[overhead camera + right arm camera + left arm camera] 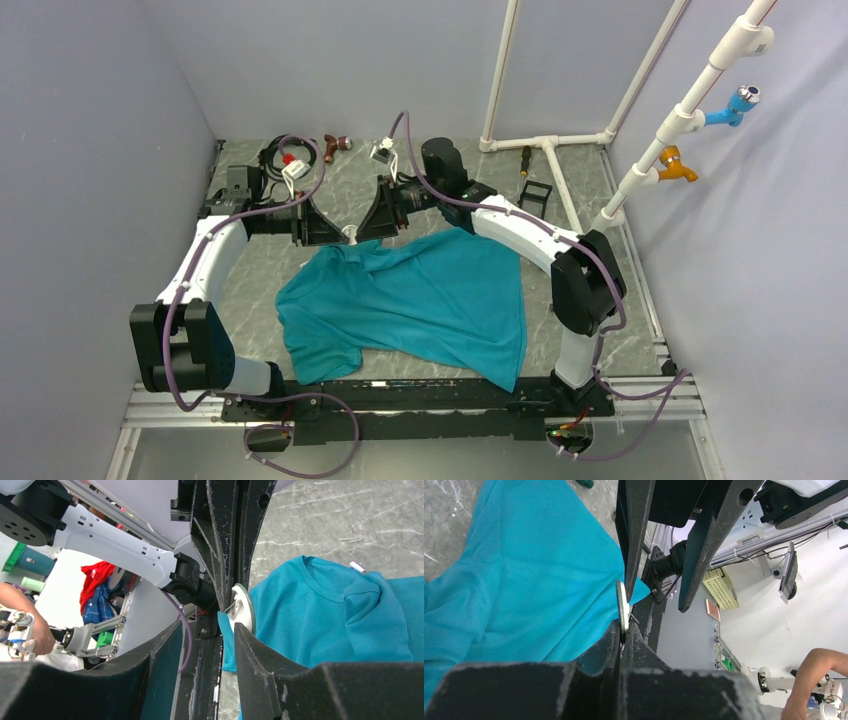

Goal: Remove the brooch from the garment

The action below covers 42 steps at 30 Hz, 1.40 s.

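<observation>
grey marbled tabletop [255,285] carries the garment [430,300], a teal shirt spread just beyond the arm bases. at the garment's far edge the two grippers meet above the cloth. the left gripper [622,630] has its jaws pressed together on the brooch [622,602], which shows edge-on as a thin disc held up off the table. the teal fabric lies flat well below it, and a pin [634,617] juts from its back. the right gripper [207,627] faces it with jaws apart, closed on nothing, the disc just beside one fingertip.

so the brooch is gripped and raised — but i cannot tell whether its pin is free of the garment, though the flat cloth suggests it is. what is left, by my reading, is to pass the brooch to the right gripper and carry it clear. beyond the garment's far edge lies a reddish-brown tool [333,147] — well apart from the work.
</observation>
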Motion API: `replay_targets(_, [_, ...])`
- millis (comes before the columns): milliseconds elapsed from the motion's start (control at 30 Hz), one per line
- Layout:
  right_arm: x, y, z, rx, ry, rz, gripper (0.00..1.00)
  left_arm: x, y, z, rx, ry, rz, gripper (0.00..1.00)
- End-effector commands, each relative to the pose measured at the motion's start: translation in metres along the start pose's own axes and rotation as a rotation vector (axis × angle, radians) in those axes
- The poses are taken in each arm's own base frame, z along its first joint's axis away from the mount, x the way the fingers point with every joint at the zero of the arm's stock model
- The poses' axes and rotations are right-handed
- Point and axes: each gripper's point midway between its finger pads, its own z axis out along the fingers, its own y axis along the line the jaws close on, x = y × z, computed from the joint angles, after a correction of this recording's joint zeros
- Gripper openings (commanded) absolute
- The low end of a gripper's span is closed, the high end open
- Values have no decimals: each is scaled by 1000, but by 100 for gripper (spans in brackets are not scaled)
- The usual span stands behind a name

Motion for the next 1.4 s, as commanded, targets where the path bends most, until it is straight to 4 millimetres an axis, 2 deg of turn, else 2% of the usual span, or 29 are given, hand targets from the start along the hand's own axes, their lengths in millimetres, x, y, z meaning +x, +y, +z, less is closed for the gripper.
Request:
replay_targets(0, [-12, 0, 0, 12, -21, -45, 44, -6, -24, -1, 74, -10, 81, 0])
replay_targets(167, [-14, 5, -11, -9, -23, -51, 41, -4, -23, -1, 76, -3, 72, 0])
replay_targets(333, [-11, 1, -23, 30, -22, -41, 41, -4, -21, -1, 77, 0, 67, 0])
replay_targets(467, [-8, -6, -22, 64, -23, -39, 49, -5, -23, -1, 79, -2, 73, 0])
replay_targets(667, [-10, -3, -8, 34, -7, -52, 50, -3, -28, 2, 80, 7, 87, 0])
replay_targets(867, [-7, 0, -2, 11, 2, -51, 44, -2, -30, 4, 77, 5, 91, 0])
replay_targets(1133, [-7, 4, 1, -8, 1, -60, 29, -2, -29, 4, 68, 3, 96, 0])
replay_targets(1367, [-7, 6, -3, -12, -4, -53, 32, 6, -31, 10, 83, 30, 93, 0])
